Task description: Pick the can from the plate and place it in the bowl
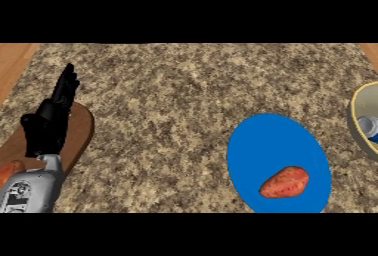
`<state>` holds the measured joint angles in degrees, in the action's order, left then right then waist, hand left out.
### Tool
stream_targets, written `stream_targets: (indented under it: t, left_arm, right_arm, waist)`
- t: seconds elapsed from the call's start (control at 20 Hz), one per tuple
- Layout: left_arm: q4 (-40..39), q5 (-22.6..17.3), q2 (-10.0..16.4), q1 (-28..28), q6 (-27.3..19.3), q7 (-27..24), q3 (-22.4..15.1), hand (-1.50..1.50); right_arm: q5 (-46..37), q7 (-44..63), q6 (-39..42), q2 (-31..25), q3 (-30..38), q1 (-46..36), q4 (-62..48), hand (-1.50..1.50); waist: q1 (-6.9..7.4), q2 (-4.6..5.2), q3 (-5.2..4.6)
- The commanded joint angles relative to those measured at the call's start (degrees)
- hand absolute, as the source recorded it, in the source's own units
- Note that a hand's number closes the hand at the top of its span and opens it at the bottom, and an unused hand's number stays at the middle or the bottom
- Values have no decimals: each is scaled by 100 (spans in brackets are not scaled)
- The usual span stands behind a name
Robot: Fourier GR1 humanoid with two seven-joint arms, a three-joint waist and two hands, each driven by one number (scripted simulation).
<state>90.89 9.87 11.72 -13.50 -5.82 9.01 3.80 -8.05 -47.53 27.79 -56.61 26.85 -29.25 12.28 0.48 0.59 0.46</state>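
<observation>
Pale can (369, 127) sits in the bowl (354, 107) at the frame's right edge, half cut off, axis unclear. Blue plate (273, 145), lower right, carries only a red fruit (285, 182). Far left, the left robot hand (48, 120) rests open, fingers up, well apart from the can; the right robot hand is out of sight.

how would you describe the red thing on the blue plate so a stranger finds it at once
On the speckled brown granite counter, look right of centre for the round blue plate. Near its lower edge lies a red, dimpled, strawberry-like lump, the only thing on that plate; the yellow-rimmed bowl to the right holds a pale object instead.
</observation>
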Motion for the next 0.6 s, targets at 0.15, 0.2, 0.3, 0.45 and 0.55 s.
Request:
stream_targets:
  t: [0.15,0.2,0.3,0.45,0.55]
  left_arm:
    - [134,-29,44,171,33,-24,46,0]
    - [120,-8,2,302,37,-61,-7,0]
    - [136,10,-58,251,-15,-23,-34,0]
    - [135,-53,2,229,29,10,48,0]
    - [57,42,-59,264,-56,-102,-1,0]
  right_arm:
    - [199,-901,1773,-315,-7,560,155,-150]
    - [204,-1207,1586,-100,-29,796,252,-150]
    - [279,-1211,1701,-143,-33,926,332,-150]
    - [379,-1156,1831,-198,-72,998,524,-150]
    - [413,-1187,1780,-110,-131,1100,643,-150]
  waist:
    - [-36,-41,9]
    - [-81,-46,13]
    - [-133,-47,21]
    - [-116,-50,9]
    - [-114,-39,7]
